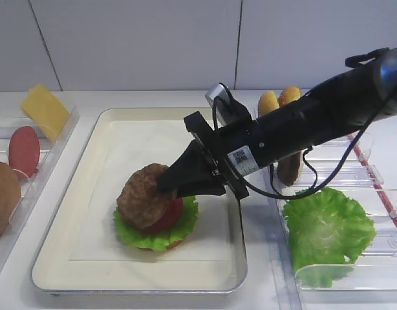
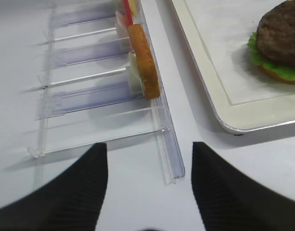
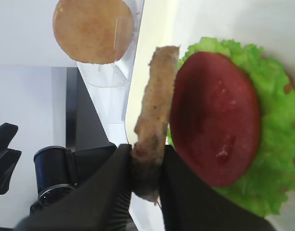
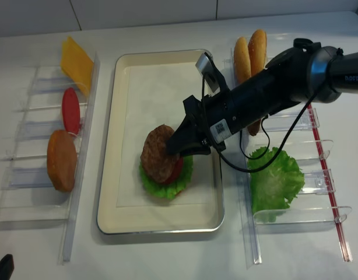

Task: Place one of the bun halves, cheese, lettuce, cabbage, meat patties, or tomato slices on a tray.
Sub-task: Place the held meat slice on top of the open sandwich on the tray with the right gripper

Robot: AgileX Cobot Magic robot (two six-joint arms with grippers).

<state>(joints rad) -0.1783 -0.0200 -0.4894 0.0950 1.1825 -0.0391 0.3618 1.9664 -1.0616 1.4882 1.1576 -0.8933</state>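
My right gripper [image 1: 163, 183] [image 3: 146, 163] [image 4: 170, 149] is shut on the rim of a rough brown meat patty [image 1: 141, 194] [image 3: 159, 101] [image 4: 157, 153] [image 2: 282, 26]. The patty hangs tilted over a stack in the silver-rimmed tray [image 1: 121, 271] [image 4: 161, 224] [image 2: 219, 96]. That stack is a red tomato slice [image 1: 176, 216] [image 3: 215, 118] on ruffled lettuce [image 1: 156, 240] [image 3: 275, 120] [image 4: 164, 188], with a bun edge [image 2: 277, 77] showing beneath. My left gripper [image 2: 148, 144] is open and holds nothing, above bare table beside a clear holder's end.
The clear holder on the left [image 4: 27, 175] carries a cheese slice [image 1: 43, 110], a tomato slice [image 1: 24, 150] and a bun half [image 4: 61, 160] [image 2: 143, 60]. The holder on the right [image 4: 295, 216] carries two upright bun halves [image 1: 279, 100] and lettuce [image 1: 328, 229].
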